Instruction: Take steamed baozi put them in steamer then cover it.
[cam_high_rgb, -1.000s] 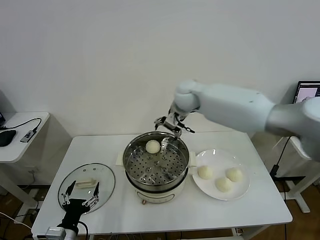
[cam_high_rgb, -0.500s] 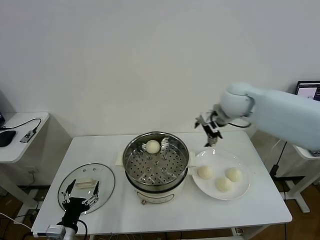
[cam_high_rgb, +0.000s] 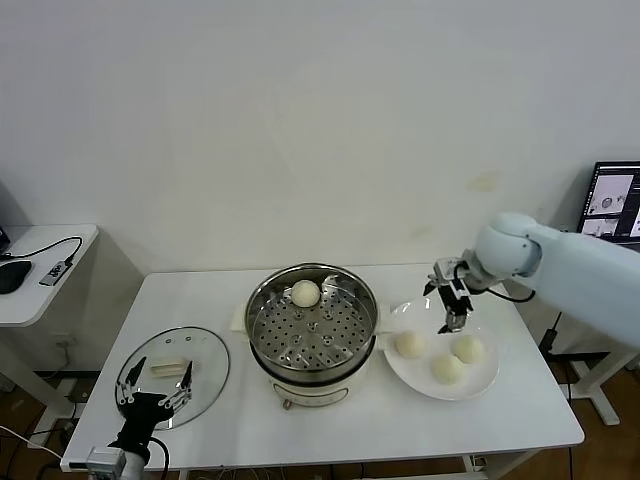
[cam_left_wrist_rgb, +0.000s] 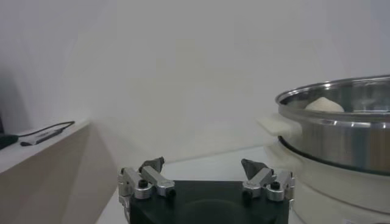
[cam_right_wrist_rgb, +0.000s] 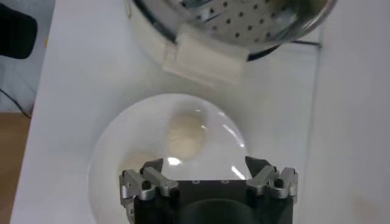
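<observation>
The steamer (cam_high_rgb: 312, 335) stands mid-table with one baozi (cam_high_rgb: 305, 293) on the far side of its perforated tray. Three more baozi (cam_high_rgb: 409, 344) lie on the white plate (cam_high_rgb: 488, 378) to its right. My right gripper (cam_high_rgb: 447, 318) hangs open and empty over the plate's far edge. In the right wrist view the right gripper (cam_right_wrist_rgb: 204, 164) is open well above the plate (cam_right_wrist_rgb: 109, 158), with one baozi (cam_right_wrist_rgb: 186, 137) ahead of it. My left gripper (cam_high_rgb: 155, 395) is open and empty over the glass lid (cam_high_rgb: 195, 362) at the front left. It is also open in the left wrist view (cam_left_wrist_rgb: 202, 164).
The lid lies flat on the table left of the steamer (cam_left_wrist_rgb: 341, 131). A side table (cam_high_rgb: 40, 260) with cables stands at the far left. A monitor (cam_high_rgb: 615, 200) stands at the far right. The steamer's cream handle (cam_right_wrist_rgb: 204, 58) faces the plate.
My right arm has swung from above the steamer's far rim to the right and down over the plate, still empty. The left gripper has stayed put.
</observation>
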